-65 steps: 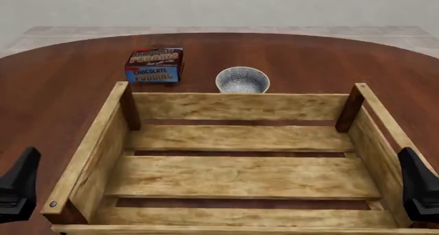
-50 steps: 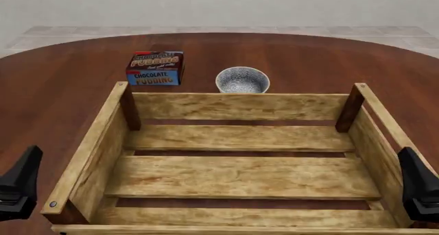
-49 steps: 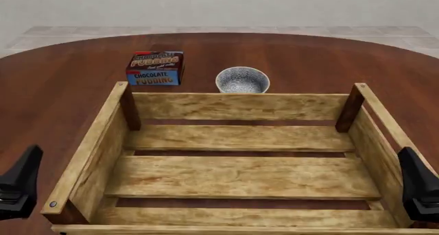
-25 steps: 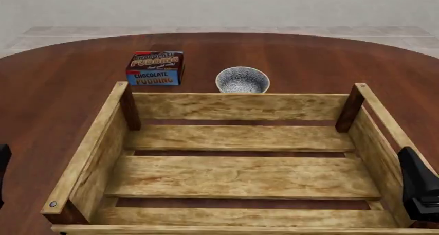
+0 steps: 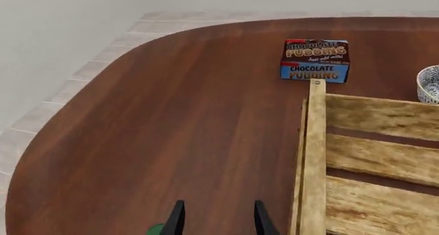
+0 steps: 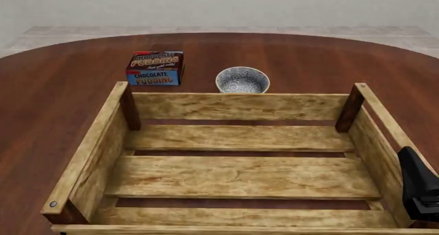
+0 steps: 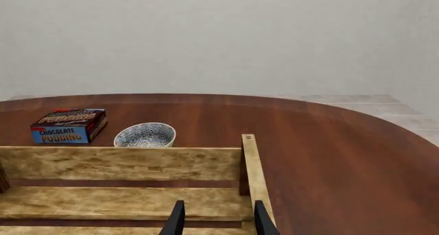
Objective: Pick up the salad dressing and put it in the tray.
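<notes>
Front view: I find the tray (image 6: pixel 237 163) holding nothing, so all remains to do. In the left wrist view my left gripper (image 5: pixel 219 222), fingers parted and holding nothing, hovers beside a green cap, seemingly the salad dressing (image 5: pixel 156 230). My right gripper (image 7: pixel 219 220) waits likewise parted above the tray's right side.

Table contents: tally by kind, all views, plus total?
Wooden tray: 1
Chocolate pudding box: 1
Speckled bowl: 1
Salad dressing, only its green cap showing at the left wrist view's edge: 1
Total: 4
</notes>
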Action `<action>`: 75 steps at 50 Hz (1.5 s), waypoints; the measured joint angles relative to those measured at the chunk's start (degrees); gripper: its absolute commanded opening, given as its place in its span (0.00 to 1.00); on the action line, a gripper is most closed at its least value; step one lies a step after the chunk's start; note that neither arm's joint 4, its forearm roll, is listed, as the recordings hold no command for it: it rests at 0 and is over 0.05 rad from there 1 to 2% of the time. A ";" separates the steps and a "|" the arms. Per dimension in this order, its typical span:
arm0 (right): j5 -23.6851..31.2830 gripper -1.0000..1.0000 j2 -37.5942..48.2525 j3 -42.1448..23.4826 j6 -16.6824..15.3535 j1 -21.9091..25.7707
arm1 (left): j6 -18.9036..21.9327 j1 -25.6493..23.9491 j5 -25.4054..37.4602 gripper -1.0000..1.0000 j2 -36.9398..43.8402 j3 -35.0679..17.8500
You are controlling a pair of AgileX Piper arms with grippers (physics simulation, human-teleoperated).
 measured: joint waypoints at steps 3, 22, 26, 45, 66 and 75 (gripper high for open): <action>0.00 1.00 0.00 0.00 0.00 0.00 | 0.13 1.76 0.38 1.00 -0.21 -0.22; 0.00 1.00 0.00 -0.01 0.00 0.00 | 1.44 11.85 -1.69 1.00 -0.72 1.45; 0.00 1.00 0.00 -0.01 0.00 0.00 | 1.88 14.11 -2.53 1.00 -0.75 2.67; 0.00 1.00 0.00 -0.01 0.00 0.00 | 5.57 23.32 -8.49 1.00 -0.77 10.21; 0.00 1.00 0.00 -0.01 0.00 0.00 | 5.51 28.00 -18.40 1.00 9.76 14.65; 0.00 1.00 0.00 -0.01 0.00 0.00 | 5.55 30.03 -28.91 1.00 22.02 15.02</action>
